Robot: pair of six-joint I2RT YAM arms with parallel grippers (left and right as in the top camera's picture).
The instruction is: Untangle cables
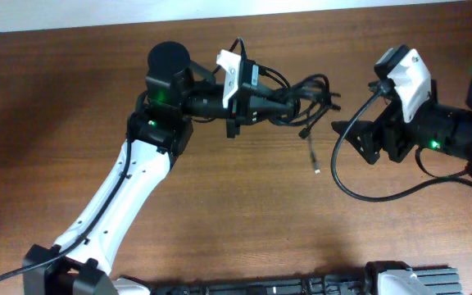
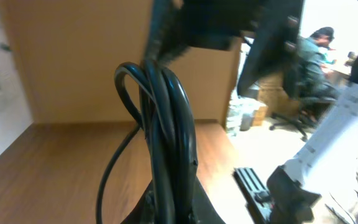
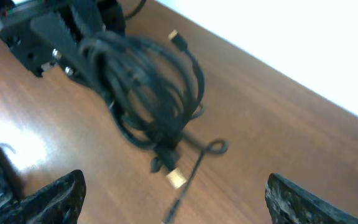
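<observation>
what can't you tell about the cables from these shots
- Overhead: how many cables there are and how they cross; too small, and partly covered by the left gripper.
- Left wrist: where the jaws pinch them; dark, blurred, cut off by the bottom edge.
- Right wrist: the type of the nearer plug; motion blur.

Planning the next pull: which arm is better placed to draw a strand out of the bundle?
Right. The right gripper is open and empty, facing the cables, with a loose plug end hanging on its side. The left gripper is shut on the cables, holding them.
</observation>
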